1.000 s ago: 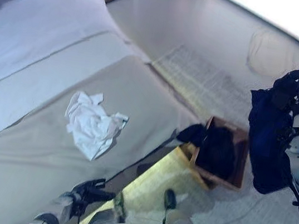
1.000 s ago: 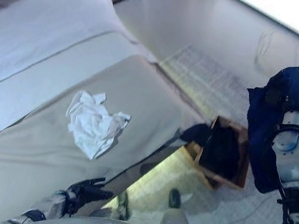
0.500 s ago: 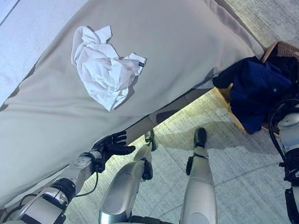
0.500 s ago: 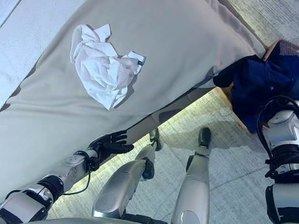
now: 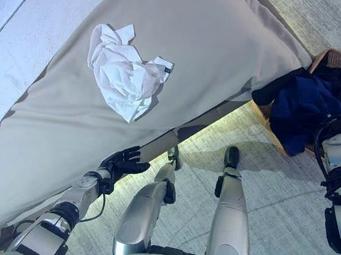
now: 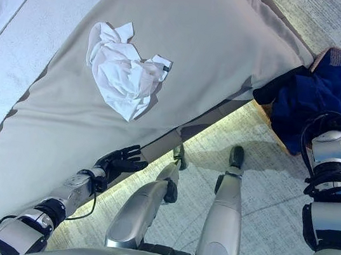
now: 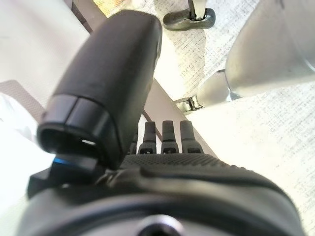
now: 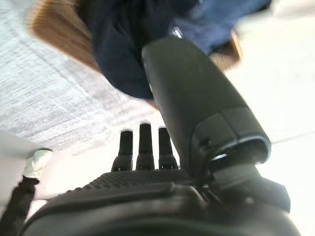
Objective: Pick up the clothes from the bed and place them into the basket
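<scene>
A crumpled white garment [image 5: 126, 71] lay on the beige cover of the bed [image 5: 222, 39], well up from the mattress edge and apart from both of the robot's hands. The left hand [image 5: 122, 161] hung low beside the edge of the bed, below and short of the white garment, its dark fingers [image 7: 171, 132] straight and loosely spread, holding nothing and touching no cloth. At the bed's far corner, a navy garment [image 6: 315, 101] was heaped over the rim of a brown woven basket [image 5: 336, 59] standing on the pale carpet [image 5: 276, 194], part of the cloth spilling over the basket's near side towards the floor, with a darker piece [image 5: 267, 90] hanging just beside the corner of the mattress. The right hand [image 8: 187, 108] was low by the basket, near the navy garment; seen from its wrist, its fingers [image 8: 143, 145] ran straight out in a row and its thumb stood free, with the dark blue cloth lying past them rather than pinched between them. In the head views that hand was mostly hidden behind its own forearm, so whether any fingertip brushed the fabric could not be told.
</scene>
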Robot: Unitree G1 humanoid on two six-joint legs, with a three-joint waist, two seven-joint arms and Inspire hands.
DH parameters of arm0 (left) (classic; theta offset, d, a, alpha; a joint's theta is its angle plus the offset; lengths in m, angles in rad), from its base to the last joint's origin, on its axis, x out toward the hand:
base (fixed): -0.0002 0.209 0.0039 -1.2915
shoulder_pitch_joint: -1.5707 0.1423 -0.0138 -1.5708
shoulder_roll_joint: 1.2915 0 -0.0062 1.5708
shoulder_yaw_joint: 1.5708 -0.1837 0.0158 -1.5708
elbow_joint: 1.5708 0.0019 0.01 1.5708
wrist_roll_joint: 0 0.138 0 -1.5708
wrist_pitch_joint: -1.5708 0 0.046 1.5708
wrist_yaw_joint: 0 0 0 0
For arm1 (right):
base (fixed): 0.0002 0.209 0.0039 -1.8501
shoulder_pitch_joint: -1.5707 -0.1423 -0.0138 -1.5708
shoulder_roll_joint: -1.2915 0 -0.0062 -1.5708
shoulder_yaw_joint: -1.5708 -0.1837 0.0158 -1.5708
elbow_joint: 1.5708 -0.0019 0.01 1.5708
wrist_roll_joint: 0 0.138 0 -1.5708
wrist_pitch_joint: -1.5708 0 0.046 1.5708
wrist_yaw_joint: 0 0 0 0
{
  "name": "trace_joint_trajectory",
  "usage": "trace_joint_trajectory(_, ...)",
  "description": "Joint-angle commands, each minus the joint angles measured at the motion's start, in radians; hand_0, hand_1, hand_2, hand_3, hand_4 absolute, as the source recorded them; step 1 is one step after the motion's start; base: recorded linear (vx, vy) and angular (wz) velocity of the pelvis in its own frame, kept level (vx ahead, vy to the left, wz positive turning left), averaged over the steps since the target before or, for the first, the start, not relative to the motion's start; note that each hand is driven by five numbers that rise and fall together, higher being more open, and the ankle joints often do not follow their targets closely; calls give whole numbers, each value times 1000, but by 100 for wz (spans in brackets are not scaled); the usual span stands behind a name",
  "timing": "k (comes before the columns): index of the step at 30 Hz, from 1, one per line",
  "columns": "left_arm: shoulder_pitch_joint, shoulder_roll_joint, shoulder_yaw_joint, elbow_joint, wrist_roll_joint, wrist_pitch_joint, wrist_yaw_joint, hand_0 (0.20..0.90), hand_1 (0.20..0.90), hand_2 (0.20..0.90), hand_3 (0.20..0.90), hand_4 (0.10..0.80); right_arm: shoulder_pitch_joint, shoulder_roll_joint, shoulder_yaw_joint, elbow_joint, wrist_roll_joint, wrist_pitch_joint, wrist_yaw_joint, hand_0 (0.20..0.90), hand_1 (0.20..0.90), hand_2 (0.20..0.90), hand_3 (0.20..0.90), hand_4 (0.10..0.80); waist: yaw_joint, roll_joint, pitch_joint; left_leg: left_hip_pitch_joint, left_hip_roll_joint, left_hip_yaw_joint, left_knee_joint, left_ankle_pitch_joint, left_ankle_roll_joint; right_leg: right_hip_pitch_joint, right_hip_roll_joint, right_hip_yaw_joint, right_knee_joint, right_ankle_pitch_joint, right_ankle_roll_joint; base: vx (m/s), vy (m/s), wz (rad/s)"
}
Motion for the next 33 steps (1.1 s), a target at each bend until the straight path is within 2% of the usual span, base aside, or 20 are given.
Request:
trace_joint_trajectory(1, 92, 10, -1, -7, -35, -23, 2, 900, 900, 900, 900, 800, 4, -199, -87, -300, -125, -76, -205, 900, 900, 900, 900, 800, -39, -35, -4, 62, -26, -53, 81, -179, -20, 126, 61, -102, -150, -1, -53, 69, 132, 9)
trace_joint_trajectory(2, 97, 10, 3, -7, -41, -21, 4, 900, 900, 900, 900, 800, 31, -198, -113, -351, -143, -76, -218, 900, 900, 900, 900, 800, -40, -40, -9, 69, -26, -50, 78, -180, -18, 134, 62, -101, -157, 2, -51, 112, 195, 12)
trace_joint_trajectory(4, 119, 0, 44, -6, -39, -2, 12, 900, 900, 900, 900, 800, 133, -191, -195, -561, -259, -15, -196, 900, 900, 900, 900, 800, -49, -71, -34, 98, -30, -44, 69, -191, -13, 170, 64, -97, -182, 9, -42, 127, 204, 15)
trace_joint_trajectory(7, 146, -1, 93, 2, -31, 26, 23, 900, 900, 900, 900, 800, 247, -200, -259, -685, -315, 40, -149, 900, 900, 900, 900, 800, -45, -111, -70, 128, -34, -43, 59, -202, -4, 216, 60, -93, -215, 21, -29, 110, 152, 7)
trace_joint_trajectory(10, 172, 5, 126, 11, -12, 36, 21, 900, 900, 900, 900, 800, 316, -188, -298, -727, -320, -1, -113, 900, 900, 900, 900, 800, -35, -138, -93, 152, -38, -50, 52, -210, 3, 255, 56, -97, -242, 32, -19, 123, 109, 10)
trace_joint_trajectory(11, 202, 4, 151, 26, 5, 30, 20, 900, 900, 900, 900, 800, 343, -175, -294, -771, -354, -65, -33, 900, 900, 900, 900, 800, -17, -162, -117, 171, -44, -58, 51, -219, 10, 289, 49, -105, -265, 44, -8, 136, 134, 20)
trace_joint_trajectory(13, 214, 3, 166, 31, 5, 31, 22, 900, 900, 900, 900, 800, 347, -172, -278, -804, -371, -93, 38, 900, 900, 900, 900, 800, -7, -173, -127, 179, -49, -63, 52, -223, 15, 306, 45, -108, -274, 49, -3, 118, 133, 11)
trace_joint_trajectory(16, 222, 6, 185, 61, 17, 30, 21, 900, 900, 900, 900, 800, 319, -166, -196, -846, -378, -119, 228, 900, 900, 900, 900, 800, 29, -196, -149, 189, -60, -85, 72, -234, 28, 338, 37, -117, -275, 49, 1, 102, 109, 10)
trace_joint_trajectory(18, 224, 10, 189, 81, 27, 21, 20, 900, 900, 900, 900, 800, 281, -145, -99, -781, -397, -109, 396, 900, 900, 900, 900, 800, 66, -219, -156, 189, -69, -109, 94, -242, 40, 362, 30, -134, -272, 49, 2, 91, 125, 36)
trace_joint_trajectory(21, 219, 18, 178, 95, 14, 8, 15, 900, 900, 900, 900, 800, 216, -114, 5, -695, -352, -159, 490, 900, 900, 900, 900, 800, 108, -233, -149, 183, -79, -135, 109, -246, 50, 380, 19, -164, -274, 52, 2, 33, 108, 48)
trace_joint_trajectory(25, 181, 48, 164, 108, 8, 15, 13, 900, 900, 900, 900, 800, 88, -35, 166, -596, -336, -154, 620, 900, 900, 900, 900, 800, 173, -254, -123, 140, -89, -177, 148, -247, 64, 383, 5, -208, -247, 42, -1, -11, 54, 45)
trace_joint_trajectory(29, 143, 73, 141, 111, -8, 22, 16, 900, 900, 900, 900, 800, -22, 37, 289, -446, -390, -151, 605, 900, 900, 900, 900, 800, 238, -264, -84, 94, -95, -229, 171, -237, 71, 378, -1, -252, -207, 30, -9, -33, 9, 55)
trace_joint_trajectory(33, 122, 81, 120, 102, -38, 24, 18, 900, 900, 900, 900, 800, -131, 92, 365, -319, -392, -144, 576, 900, 900, 900, 900, 800, 296, -262, -53, 59, -101, -269, 172, -222, 72, 378, -5, -285, -191, 19, -12, -37, 29, 44)
